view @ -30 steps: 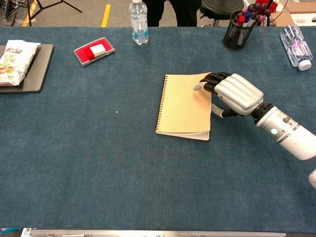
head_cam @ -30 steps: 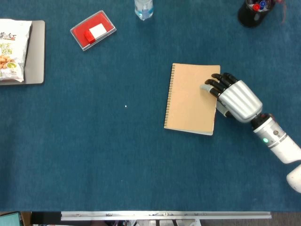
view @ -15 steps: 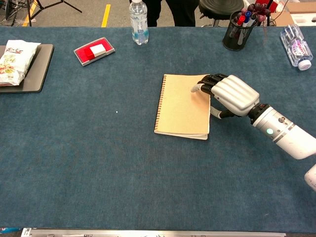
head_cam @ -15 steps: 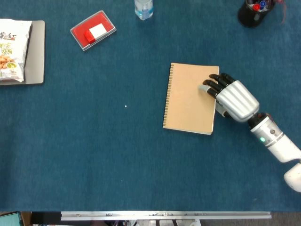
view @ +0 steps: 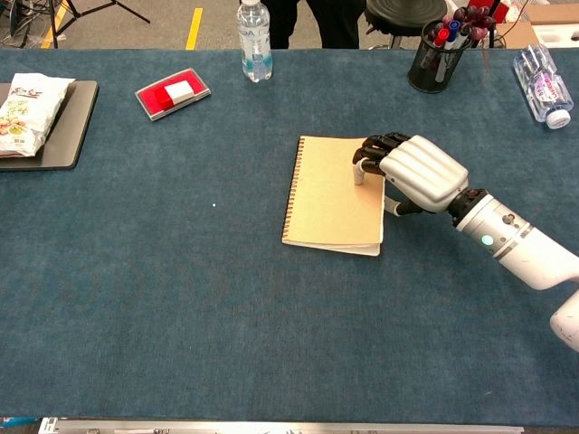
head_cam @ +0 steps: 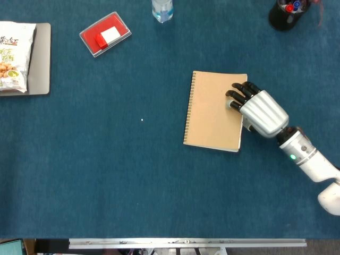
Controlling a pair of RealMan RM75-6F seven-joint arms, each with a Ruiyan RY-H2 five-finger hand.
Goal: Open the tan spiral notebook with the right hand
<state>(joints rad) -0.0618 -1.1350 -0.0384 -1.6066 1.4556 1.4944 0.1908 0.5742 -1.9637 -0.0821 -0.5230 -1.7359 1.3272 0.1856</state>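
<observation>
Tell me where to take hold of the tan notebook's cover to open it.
Grip the cover's free long edge on the tan spiral notebook, coming from the side opposite the spiral. The binding runs down the left long edge, so the cover hinges there. The right hand already rests its fingers at that free edge.

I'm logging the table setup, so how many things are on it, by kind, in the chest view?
Notebooks: 1, the tan spiral notebook
Water bottles: 2
Pen holders: 1
Red cases: 1
Snack bags: 1
Trays: 1
Total: 7
</observation>
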